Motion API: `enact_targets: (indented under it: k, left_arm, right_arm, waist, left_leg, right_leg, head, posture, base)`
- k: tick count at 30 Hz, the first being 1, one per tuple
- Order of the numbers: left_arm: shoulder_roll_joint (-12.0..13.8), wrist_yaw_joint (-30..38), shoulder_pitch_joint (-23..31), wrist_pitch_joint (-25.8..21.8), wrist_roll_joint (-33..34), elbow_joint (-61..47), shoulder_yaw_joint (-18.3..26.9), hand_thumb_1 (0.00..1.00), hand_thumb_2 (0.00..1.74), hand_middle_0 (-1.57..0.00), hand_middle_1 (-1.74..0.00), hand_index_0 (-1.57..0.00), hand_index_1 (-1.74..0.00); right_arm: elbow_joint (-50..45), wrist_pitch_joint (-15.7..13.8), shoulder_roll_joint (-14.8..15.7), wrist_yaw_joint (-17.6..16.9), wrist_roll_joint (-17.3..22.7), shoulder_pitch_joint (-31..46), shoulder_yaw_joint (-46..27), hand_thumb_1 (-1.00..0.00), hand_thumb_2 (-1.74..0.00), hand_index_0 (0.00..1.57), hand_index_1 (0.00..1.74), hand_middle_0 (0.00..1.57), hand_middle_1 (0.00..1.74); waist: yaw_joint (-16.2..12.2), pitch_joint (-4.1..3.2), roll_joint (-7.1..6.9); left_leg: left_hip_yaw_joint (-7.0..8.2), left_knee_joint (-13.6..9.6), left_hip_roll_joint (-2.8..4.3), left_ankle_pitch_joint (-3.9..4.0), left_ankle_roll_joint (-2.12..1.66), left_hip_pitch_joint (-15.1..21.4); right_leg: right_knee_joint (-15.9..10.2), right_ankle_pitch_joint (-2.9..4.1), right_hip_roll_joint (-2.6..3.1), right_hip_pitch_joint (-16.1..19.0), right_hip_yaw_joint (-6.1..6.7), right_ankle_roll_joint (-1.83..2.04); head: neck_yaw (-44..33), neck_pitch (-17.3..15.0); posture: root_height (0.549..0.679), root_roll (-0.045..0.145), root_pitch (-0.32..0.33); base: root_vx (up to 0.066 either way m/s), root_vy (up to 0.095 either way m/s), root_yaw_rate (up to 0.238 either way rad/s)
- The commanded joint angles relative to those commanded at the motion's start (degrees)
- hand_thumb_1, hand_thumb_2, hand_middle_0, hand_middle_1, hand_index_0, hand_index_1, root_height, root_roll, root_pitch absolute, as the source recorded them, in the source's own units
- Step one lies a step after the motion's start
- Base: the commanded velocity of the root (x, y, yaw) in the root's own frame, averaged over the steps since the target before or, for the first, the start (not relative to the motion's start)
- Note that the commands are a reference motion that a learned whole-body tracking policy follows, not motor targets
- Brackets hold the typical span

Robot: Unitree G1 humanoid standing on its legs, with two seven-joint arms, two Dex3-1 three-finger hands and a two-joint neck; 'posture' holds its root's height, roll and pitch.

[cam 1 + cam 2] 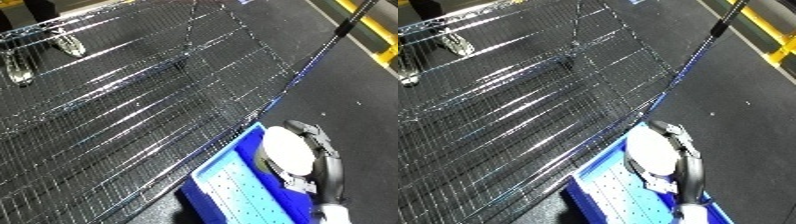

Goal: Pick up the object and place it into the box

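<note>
A white round object [286, 146] hangs over the far end of the blue bin [233, 192] at the lower right. My right hand [327, 166] comes in from the bottom right edge and is shut on the object, with black fingers [675, 131] curled round its far rim and its near rim. The object's underside and the bin's far inner wall are hidden behind it. The bin's perforated blue floor [616, 192] shows bare on the near side. My left hand shows in neither view.
A large wire mesh surface [124, 110] fills the left and middle, its edge running right beside the bin. Two pale shapes [69, 46] show through the mesh at the top left. Dark floor [355, 85] lies to the right, with a black pole [348, 22] and yellow lines.
</note>
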Motion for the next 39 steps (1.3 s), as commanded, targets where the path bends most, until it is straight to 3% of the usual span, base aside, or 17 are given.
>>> enact_targets:
  k: [1,2,3,4,7,8,12,19,29,31,33,39]
  left_arm:
    - [0.00,0.00,0.00,0.00,0.00,0.00,0.00,1.00,1.74,-1.57,-1.74,-1.57,-1.74]
    - [-0.32,0.03,0.10,-0.44,-0.29,0.36,-0.02,1.00,1.74,-1.57,-1.74,-1.57,-1.74]
    - [-0.32,0.03,0.10,-0.44,-0.29,0.36,-0.02,1.00,1.74,-1.57,-1.74,-1.57,-1.74]
    - [-0.61,0.02,0.21,-0.65,-0.43,0.55,-0.03,1.00,1.74,-1.57,-1.74,-1.57,-1.74]
    - [-0.82,-0.01,0.35,-0.76,-0.49,0.62,-0.07,1.00,1.74,-1.57,-1.74,-1.57,-1.74]
    - [-0.93,0.20,0.46,-0.86,-0.58,0.50,-0.22,1.00,1.74,-1.57,-1.74,-1.57,-1.74]
    - [-1.08,0.85,0.55,-1.10,-0.87,0.18,-0.50,1.00,1.74,-1.57,-1.74,-1.57,-1.74]
    - [-0.99,1.37,0.20,-1.36,-1.01,0.61,-0.99,1.00,1.74,-1.57,-1.74,-1.57,-1.74]
    - [-1.62,1.38,0.84,-1.85,-1.87,0.91,-1.26,1.00,1.74,-1.57,-1.74,-1.57,-1.74]
    - [-1.84,1.55,0.97,-1.66,-1.95,0.85,-1.36,1.00,1.74,-1.57,-1.74,-1.57,-1.74]
    - [-2.14,1.69,1.37,-0.94,-1.81,0.57,-1.49,1.00,1.74,-1.57,-1.74,-1.57,-1.74]
    - [-2.07,1.67,1.50,0.36,-0.93,0.15,-2.05,1.00,1.74,-1.57,-1.74,-1.57,-1.74]
  right_arm:
    - [0.00,0.00,0.00,0.00,0.00,0.00,0.00,-0.60,-1.04,0.94,1.04,0.94,1.04]
    - [1.34,-0.87,0.09,0.74,1.30,0.92,-0.49,-0.50,-0.87,0.79,0.87,0.79,0.87]
    - [1.34,-0.87,0.09,0.74,1.30,0.92,-0.49,-0.50,-0.87,0.79,0.87,0.79,0.87]
    - [2.84,-2.02,0.30,1.66,2.82,1.77,-0.85,-0.40,-0.70,0.63,0.70,0.63,0.70]
    - [4.21,-3.00,0.51,2.30,4.01,2.53,-1.10,-0.30,-0.52,0.47,0.52,0.47,0.52]
    - [5.12,-3.55,0.69,2.50,4.67,2.96,-1.14,-0.20,-0.35,0.31,0.35,0.31,0.35]
    - [6.23,-4.42,0.89,2.35,5.34,3.29,-0.91,0.00,0.00,0.00,0.00,0.00,0.00]
    - [7.75,-5.65,0.58,0.76,5.77,2.62,-0.96,0.00,0.00,0.00,0.00,0.00,0.00]
    - [7.60,-5.78,0.17,1.42,3.89,2.69,-1.14,0.00,0.00,0.00,0.00,0.00,0.00]
    - [6.56,-5.62,0.39,2.38,3.22,2.61,-0.56,0.00,0.00,0.00,0.00,0.00,0.00]
    - [4.24,-5.19,1.39,5.60,3.46,2.56,1.03,0.00,0.00,0.00,0.00,0.00,0.00]
    - [1.14,-3.52,2.88,10.47,3.36,1.37,4.47,0.00,0.00,0.00,0.00,0.00,0.00]
  waist:
    - [0.00,0.00,0.00]
    - [-0.51,0.02,0.30]
    - [-0.51,0.02,0.30]
    - [-0.84,0.04,0.55]
    - [-1.06,0.06,0.74]
    - [-1.20,0.15,0.91]
    - [-1.27,0.43,1.17]
    - [-1.17,0.84,1.48]
    - [-0.91,0.81,2.07]
    - [-0.59,0.67,1.90]
    - [0.13,0.34,1.32]
    - [1.89,-0.12,-0.08]
  left_leg:
    - [0.00,0.00,0.00,0.00,0.00,0.00]
    - [0.24,-0.38,0.01,0.13,-0.10,0.49]
    - [0.24,-0.38,0.01,0.13,-0.10,0.49]
    - [0.35,-0.83,-0.05,0.32,-0.16,0.93]
    - [0.38,-1.31,-0.11,0.56,-0.24,1.30]
    - [0.39,-1.67,-0.19,0.76,-0.30,1.52]
    - [0.27,-2.01,-0.40,0.99,-0.31,1.64]
    - [-0.03,-2.17,-0.66,1.24,-0.31,1.46]
    - [-0.48,-2.70,-0.70,2.57,-0.81,1.95]
    - [-0.65,-2.51,-0.63,2.69,-0.89,1.99]
    - [-1.00,-2.22,-0.55,2.62,-0.95,2.11]
    - [-2.04,-1.97,-0.22,2.51,-0.86,2.17]
  right_leg:
    - [0.00,0.00,0.00,0.00,0.00,0.00]
    - [-0.27,-0.11,0.00,0.30,0.15,-0.10]
    - [-0.27,-0.11,0.00,0.30,0.15,-0.10]
    - [-0.54,-0.18,0.04,0.62,0.23,-0.19]
    - [-0.82,-0.20,0.09,0.88,0.23,-0.25]
    - [-1.11,-0.16,0.13,1.01,0.19,-0.31]
    - [-1.28,-0.19,0.26,0.98,0.17,-0.48]
    - [-1.02,-0.23,0.43,0.75,0.01,-0.69]
    - [-1.34,-0.58,0.59,1.81,-0.36,-1.35]
    - [-1.51,-0.63,0.56,2.24,-0.52,-1.50]
    - [-1.92,-0.62,0.50,3.04,-0.76,-1.66]
    - [-2.14,-0.79,0.56,4.46,-1.52,-1.90]
  head:
    - [0.00,0.00]
    - [-0.61,-0.09]
    - [-0.61,-0.09]
    - [-0.73,0.32]
    - [-0.93,1.02]
    - [-1.19,1.60]
    - [-1.24,1.90]
    - [0.42,1.62]
    - [-1.98,-1.66]
    - [-4.01,-3.39]
    - [-7.25,-5.20]
    - [-13.08,-7.71]
  posture:
    - [0.661,0.089,-0.012]
    - [0.661,0.091,-0.014]
    - [0.661,0.091,-0.014]
    - [0.661,0.092,-0.016]
    - [0.662,0.093,-0.017]
    - [0.662,0.094,-0.017]
    - [0.662,0.097,-0.016]
    - [0.662,0.098,-0.015]
    - [0.663,0.100,-0.025]
    - [0.663,0.101,-0.029]
    - [0.664,0.101,-0.035]
    - [0.664,0.097,-0.048]
  base:
    - [-0.030,0.057,-0.101]
    - [-0.027,0.041,-0.063]
    - [-0.027,0.041,-0.063]
    - [-0.024,0.016,-0.018]
    - [-0.022,0.009,0.000]
    - [-0.025,0.007,0.001]
    - [-0.036,0.006,0.002]
    - [-0.032,-0.007,0.030]
    - [0.007,0.015,0.013]
    - [0.018,-0.012,0.057]
    - [0.024,-0.041,0.105]
    - [0.029,-0.073,0.123]
